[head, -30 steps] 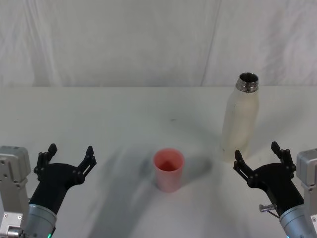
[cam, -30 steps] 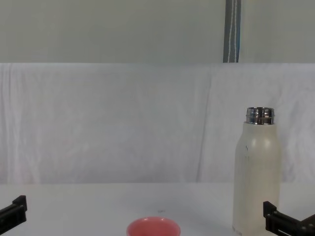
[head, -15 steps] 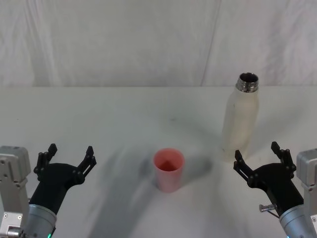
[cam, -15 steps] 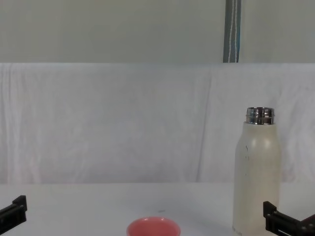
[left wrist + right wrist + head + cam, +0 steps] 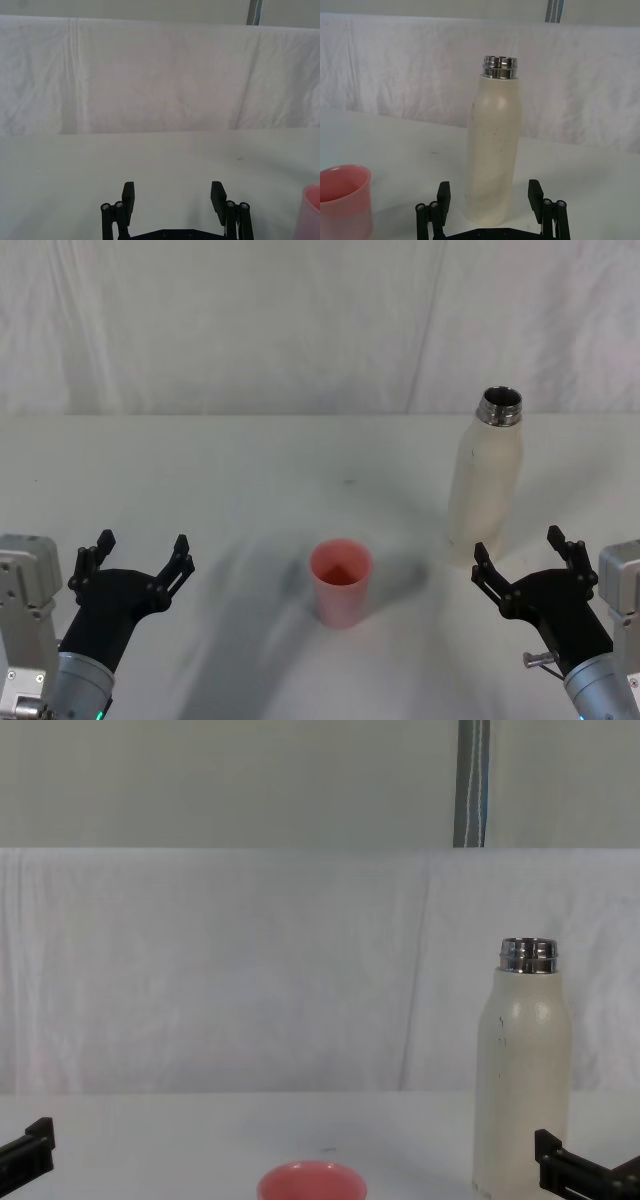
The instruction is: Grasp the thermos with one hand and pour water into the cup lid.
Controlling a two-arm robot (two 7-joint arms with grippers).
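one thermos [image 5: 484, 486], one cup lid [image 5: 341, 582]

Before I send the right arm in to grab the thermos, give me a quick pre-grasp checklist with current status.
1. Thermos upright, uncapped: ok.
2. Right end effector open, empty: ok.
3. Thermos lined up between its fingers in the right wrist view: ok.
4. Cup lid upright, standing apart from the thermos: ok.
5. Left end effector open, parked away from the cup lid: ok.
6. Water level inside the thermos: cannot tell.

I see my left gripper [image 5: 135, 552] spread wide, well left of the cup lid [image 5: 341, 583]. My right gripper [image 5: 522, 554] gapes too, on its far side.
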